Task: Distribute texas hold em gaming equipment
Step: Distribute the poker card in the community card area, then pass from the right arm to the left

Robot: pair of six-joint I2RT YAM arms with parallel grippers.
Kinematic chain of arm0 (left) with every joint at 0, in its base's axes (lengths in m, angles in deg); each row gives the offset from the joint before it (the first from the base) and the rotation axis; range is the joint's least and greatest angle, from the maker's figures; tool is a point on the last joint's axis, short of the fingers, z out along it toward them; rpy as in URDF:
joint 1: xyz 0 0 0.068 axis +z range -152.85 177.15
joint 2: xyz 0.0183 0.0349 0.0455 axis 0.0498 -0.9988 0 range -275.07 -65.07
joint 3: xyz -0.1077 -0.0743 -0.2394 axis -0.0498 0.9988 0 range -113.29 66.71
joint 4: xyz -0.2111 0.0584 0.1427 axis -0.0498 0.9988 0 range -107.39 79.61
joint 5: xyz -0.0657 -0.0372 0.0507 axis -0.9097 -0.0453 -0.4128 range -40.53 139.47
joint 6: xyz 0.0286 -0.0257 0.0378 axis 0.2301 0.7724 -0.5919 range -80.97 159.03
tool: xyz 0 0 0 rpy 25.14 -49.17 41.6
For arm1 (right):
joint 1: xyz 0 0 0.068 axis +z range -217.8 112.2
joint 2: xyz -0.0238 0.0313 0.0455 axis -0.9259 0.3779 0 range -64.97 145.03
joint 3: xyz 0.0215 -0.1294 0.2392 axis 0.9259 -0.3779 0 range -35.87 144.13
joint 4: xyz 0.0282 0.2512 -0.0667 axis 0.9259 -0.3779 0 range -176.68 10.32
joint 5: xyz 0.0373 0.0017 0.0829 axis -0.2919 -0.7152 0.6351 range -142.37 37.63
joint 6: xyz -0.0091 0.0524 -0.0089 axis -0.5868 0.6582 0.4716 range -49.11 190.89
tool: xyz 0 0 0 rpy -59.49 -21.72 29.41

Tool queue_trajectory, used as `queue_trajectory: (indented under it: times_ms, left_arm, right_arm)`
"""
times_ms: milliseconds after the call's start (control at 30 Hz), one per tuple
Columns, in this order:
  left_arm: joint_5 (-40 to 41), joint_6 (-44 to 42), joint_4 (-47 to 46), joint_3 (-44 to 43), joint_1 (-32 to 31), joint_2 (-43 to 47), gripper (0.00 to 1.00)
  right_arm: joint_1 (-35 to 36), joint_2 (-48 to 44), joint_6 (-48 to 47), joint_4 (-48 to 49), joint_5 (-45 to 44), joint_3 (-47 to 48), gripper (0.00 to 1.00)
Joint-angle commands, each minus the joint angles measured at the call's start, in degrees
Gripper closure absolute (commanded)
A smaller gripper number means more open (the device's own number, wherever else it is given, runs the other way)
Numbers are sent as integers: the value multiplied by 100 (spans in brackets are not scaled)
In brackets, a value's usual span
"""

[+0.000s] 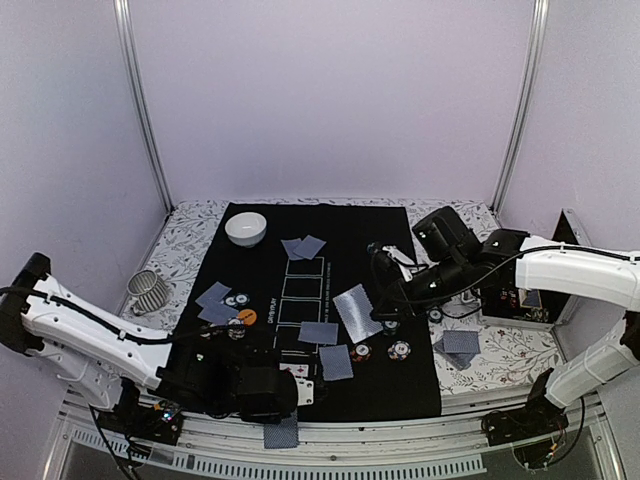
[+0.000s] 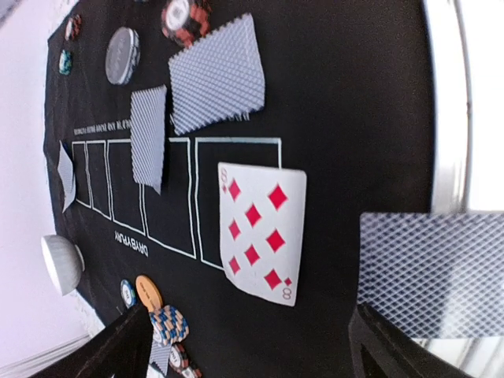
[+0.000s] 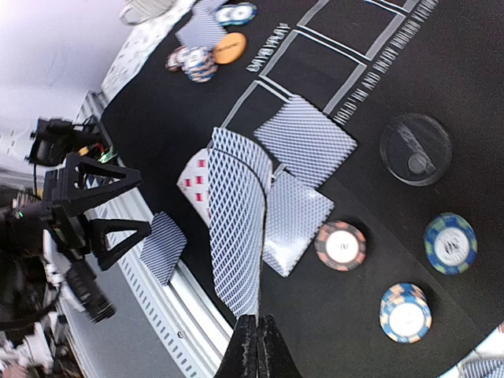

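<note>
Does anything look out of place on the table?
Yes: one face-down card lies off the black mat, on the metal rail at the near edge. The eight of diamonds lies face up among face-down cards.

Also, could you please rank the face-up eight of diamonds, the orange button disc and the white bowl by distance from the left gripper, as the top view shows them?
From the open left gripper:
1. Eight of diamonds, right beside it at the near edge.
2. Orange button disc, farther up, on the left.
3. White bowl, at the far left corner.
</note>
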Motion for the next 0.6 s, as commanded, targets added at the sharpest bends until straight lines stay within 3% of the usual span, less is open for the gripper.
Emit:
queue_trajectory:
  times_ms: [0,100,200,267,333,467,567]
  left_arm:
    - [-589,139,-355,-391,388,508,11]
    - [-955,325,-601,-663,873,891,12]
    - [-2584,505,-1128,-614,1457,1717,15]
    - [-3851,761,-1987,-273,1886,2337,15]
    - [-4629,1096,-2478,-80,2221,2690,16]
    - [-5066,1474,-2366,-284,2473,2462,17]
    - [-5049,1409,-1782,-701,2489,1961,27]
  right_arm:
    - [539,198,-648,151,-33,448,98]
    - [841,240,-1005,277,157,532,98]
    - [1038,199,-1220,398,241,515,98]
    - [1202,210,-1348,439,246,538,98]
    - [1377,294,-1523,447,307,630,98]
    - [1639,434,-1768,455,292,803,98]
    - [1747,479,-1935,472,310,949,98]
